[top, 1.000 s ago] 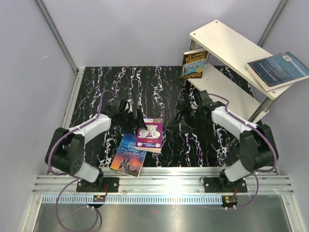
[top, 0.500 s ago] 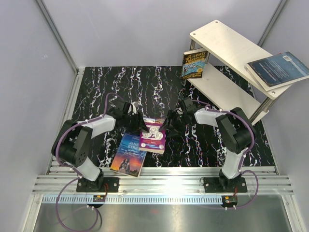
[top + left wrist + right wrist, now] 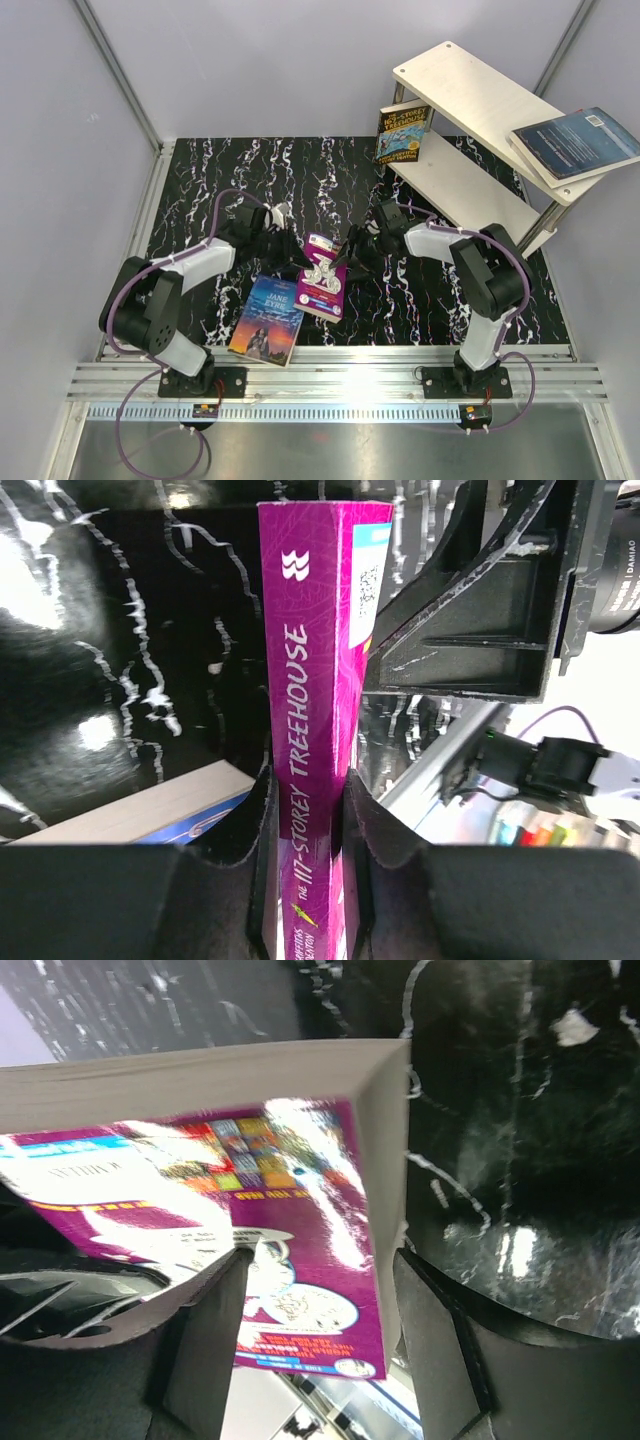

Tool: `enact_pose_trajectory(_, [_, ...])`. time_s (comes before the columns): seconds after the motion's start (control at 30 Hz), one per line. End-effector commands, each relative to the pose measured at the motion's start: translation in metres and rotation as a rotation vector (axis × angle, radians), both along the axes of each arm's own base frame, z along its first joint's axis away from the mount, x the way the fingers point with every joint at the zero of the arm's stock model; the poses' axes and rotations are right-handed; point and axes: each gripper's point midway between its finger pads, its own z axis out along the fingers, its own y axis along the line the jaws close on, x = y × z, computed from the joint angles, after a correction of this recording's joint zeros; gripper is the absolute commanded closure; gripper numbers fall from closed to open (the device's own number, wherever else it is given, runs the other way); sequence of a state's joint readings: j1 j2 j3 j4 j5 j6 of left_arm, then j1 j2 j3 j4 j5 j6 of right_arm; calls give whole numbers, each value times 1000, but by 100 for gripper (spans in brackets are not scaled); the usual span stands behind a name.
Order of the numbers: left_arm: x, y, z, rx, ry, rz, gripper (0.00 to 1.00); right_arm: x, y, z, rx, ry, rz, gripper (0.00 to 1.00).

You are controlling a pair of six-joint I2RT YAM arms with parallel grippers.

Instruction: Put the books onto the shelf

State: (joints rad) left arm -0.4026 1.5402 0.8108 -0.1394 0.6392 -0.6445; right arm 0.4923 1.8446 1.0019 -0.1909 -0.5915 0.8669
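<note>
The purple book with white circles (image 3: 322,280) stands tilted on its edge at the middle of the table. My left gripper (image 3: 291,257) is shut on it, both pads pressed against the covers beside the spine (image 3: 310,680). My right gripper (image 3: 354,256) is open at the book's other side. A corner of the purple cover (image 3: 310,1260) lies between its spread fingers (image 3: 440,1345). The Jane Eyre book (image 3: 266,320) lies flat near the front edge. A blue-yellow Treehouse book (image 3: 402,132) leans against the shelf (image 3: 470,95). A grey-blue book (image 3: 578,140) rests on the top board.
The shelf's lower board (image 3: 455,185) runs behind the right arm, held by silver posts (image 3: 545,225). The metal rail (image 3: 340,380) with both arm bases lines the near edge. Grey walls close in the left and back sides.
The left gripper closed on the purple book and tipped it up off the table. The right arm swung left from beside the shelf to the book, its jaws narrowing a little.
</note>
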Motion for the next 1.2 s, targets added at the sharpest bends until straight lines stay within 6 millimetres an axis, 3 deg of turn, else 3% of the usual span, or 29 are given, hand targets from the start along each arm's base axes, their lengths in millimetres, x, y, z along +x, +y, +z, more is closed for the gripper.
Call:
enact_pose_trajectory(0.0, [7, -26, 50, -191, -80, -89, 100, 10, 4, 22, 17, -79, -11, 33])
enact_pose_trajectory(0.2, [3, -32, 63, -259, -94, -99, 100, 5, -3, 35, 6, -91, -21, 31])
enact_pose_trajectory(0.23, [6, -34, 76, -270, -124, -102, 100, 6, -4, 52, 15, -134, -17, 28])
enact_pose_trajectory(0.3, [6, -35, 93, -294, -139, -113, 100, 2, -9, 69, -3, -163, -16, 12])
enact_pose_trajectory(0.33, [7, -37, 103, -309, -151, -117, 100, 3, -11, 95, 21, -227, -17, 8])
enact_pose_trajectory(0.37, [9, -41, 125, -351, -180, -131, 100, 0, -14, 104, 14, -236, -19, 1])
enact_pose_trajectory(0.43, [11, -44, 149, -402, -209, -143, 100, -2, -17, 140, 37, -315, -20, 0])
enact_pose_trajectory(0.5, [13, -49, 185, -472, -249, -155, 100, -8, -26, 152, 10, -328, -33, 0])
enact_pose_trajectory(0.53, [15, -50, 194, -491, -257, -155, 100, -9, -29, 170, 17, -370, -45, 0])
enact_pose_trajectory(0.6, [16, -53, 221, -547, -280, -164, 100, -11, -39, 179, -17, -390, -70, 0])
enact_pose_trajectory(0.63, [16, -54, 229, -568, -286, -165, 100, -11, -41, 193, -13, -427, -77, 0])
enact_pose_trajectory(0.73, [14, -56, 257, -664, -290, -170, 100, -12, -50, 205, -44, -462, -95, 0])
enact_pose_trajectory(0.77, [11, -56, 275, -731, -300, -179, 100, -13, -52, 206, -55, -462, -98, 0])
enact_pose_trajectory(0.83, [11, -55, 284, -791, -287, -170, 100, -14, -53, 211, -48, -471, -104, 0])
enact_pose_trajectory(0.87, [7, -52, 304, -870, -303, -175, 100, -15, -53, 212, -46, -468, -107, 0])
enact_pose_trajectory(0.93, [6, -48, 313, -950, -235, -154, 100, -17, -54, 219, -28, -476, -125, 0])
enact_pose_trajectory(0.97, [2, -43, 326, -1013, -297, -167, 100, -18, -54, 222, -21, -482, -128, 0])
enact_pose_trajectory(1.17, [-1, -24, 347, -1186, -282, -158, 100, -28, -65, 239, -14, -525, -163, 0])
